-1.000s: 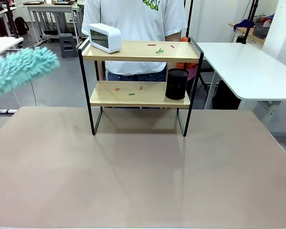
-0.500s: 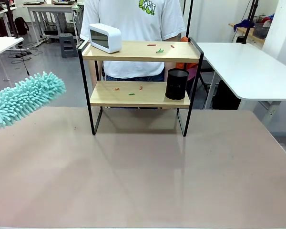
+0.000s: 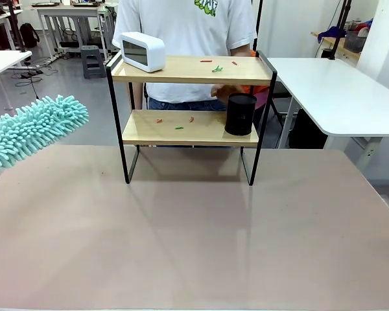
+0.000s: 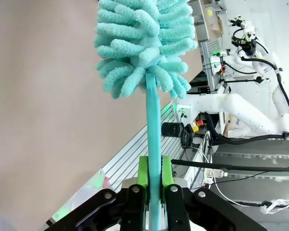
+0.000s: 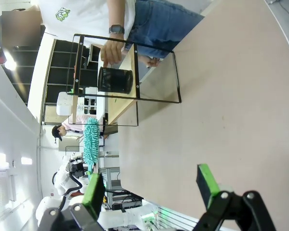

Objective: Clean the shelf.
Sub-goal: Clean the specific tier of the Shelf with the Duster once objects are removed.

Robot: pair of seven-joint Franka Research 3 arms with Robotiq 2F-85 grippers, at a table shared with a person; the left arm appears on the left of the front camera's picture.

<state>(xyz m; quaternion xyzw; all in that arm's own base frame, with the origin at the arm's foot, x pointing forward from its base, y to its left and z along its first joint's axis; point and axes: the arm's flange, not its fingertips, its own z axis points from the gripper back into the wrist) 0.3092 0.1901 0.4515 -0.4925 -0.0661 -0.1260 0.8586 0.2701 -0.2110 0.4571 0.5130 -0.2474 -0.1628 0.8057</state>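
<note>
Left end effector around duster handle

The shelf bears a clock top-left, a cup bottom-right; duster to its left.

White tables flank a grey floor — bright room.

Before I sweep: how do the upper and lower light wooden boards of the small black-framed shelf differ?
The upper light wooden board carries a white rounded clock at its left end; the lower light wooden board carries a black cylindrical cup at its right end. The upper board's red and green scraps lie right of centre; the lower board's similar scraps lie left of centre. Both are littered.
</note>
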